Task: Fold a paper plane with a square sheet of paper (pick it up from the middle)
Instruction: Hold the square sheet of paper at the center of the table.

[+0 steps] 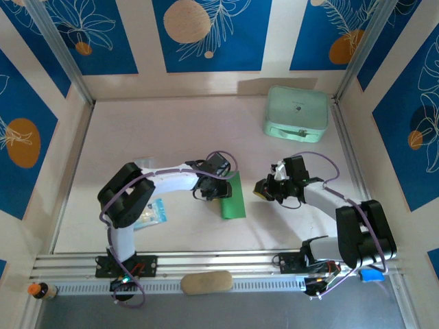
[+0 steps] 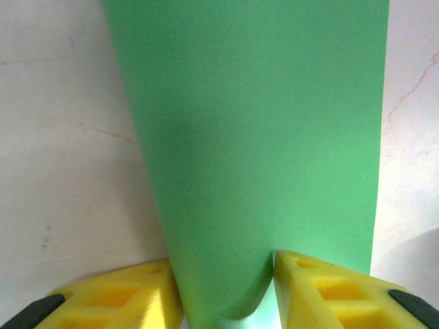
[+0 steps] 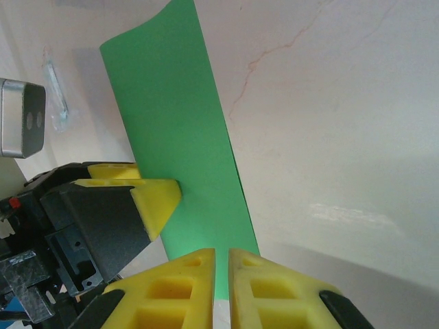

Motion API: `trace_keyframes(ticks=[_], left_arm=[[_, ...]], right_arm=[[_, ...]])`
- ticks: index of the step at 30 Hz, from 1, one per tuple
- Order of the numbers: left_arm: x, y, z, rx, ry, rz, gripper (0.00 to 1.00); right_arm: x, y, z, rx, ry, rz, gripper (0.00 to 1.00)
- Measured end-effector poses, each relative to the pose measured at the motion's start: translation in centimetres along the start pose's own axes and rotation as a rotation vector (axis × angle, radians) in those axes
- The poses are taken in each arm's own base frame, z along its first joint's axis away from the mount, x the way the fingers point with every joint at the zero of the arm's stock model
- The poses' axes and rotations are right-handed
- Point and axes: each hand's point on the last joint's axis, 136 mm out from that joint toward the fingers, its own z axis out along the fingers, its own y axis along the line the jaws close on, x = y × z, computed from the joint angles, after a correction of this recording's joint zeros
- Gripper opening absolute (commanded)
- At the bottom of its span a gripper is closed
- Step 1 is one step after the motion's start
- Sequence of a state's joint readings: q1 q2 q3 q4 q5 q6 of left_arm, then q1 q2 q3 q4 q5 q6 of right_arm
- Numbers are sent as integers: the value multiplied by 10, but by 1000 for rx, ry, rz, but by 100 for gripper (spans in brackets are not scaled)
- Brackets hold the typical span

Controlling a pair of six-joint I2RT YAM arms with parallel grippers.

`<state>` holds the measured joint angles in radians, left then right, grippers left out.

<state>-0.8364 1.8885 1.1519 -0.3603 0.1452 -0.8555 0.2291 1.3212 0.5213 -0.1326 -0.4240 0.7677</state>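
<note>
Pinching the thin bright green paper sheet between its 2 yellow fingers, the left hand bows it; the right hand sits just beside, fingers together, empty.

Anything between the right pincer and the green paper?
No: top view shows just a bare strip of table between the right pincer and the green paper.

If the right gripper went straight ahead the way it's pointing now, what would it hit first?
Probably the green paper sheet, pinched by the left gripper, just ahead of the right gripper; depth is uncertain.
</note>
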Motion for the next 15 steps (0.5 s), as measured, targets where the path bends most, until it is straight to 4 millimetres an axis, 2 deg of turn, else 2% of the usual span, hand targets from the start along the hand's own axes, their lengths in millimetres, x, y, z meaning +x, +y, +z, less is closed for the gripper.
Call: trace_keyframes(ticks=[7,10,15], left_arm=[[1,1,0,-2,1,0,38],[1,2,1,-3,2,0,40],[1,1,1,-1,0,1,41]], right_arm=[[14,8,20,11,73,-42,9],[17,14,28,16,92,-67,9],[17,16,31,19,97,-75,9]])
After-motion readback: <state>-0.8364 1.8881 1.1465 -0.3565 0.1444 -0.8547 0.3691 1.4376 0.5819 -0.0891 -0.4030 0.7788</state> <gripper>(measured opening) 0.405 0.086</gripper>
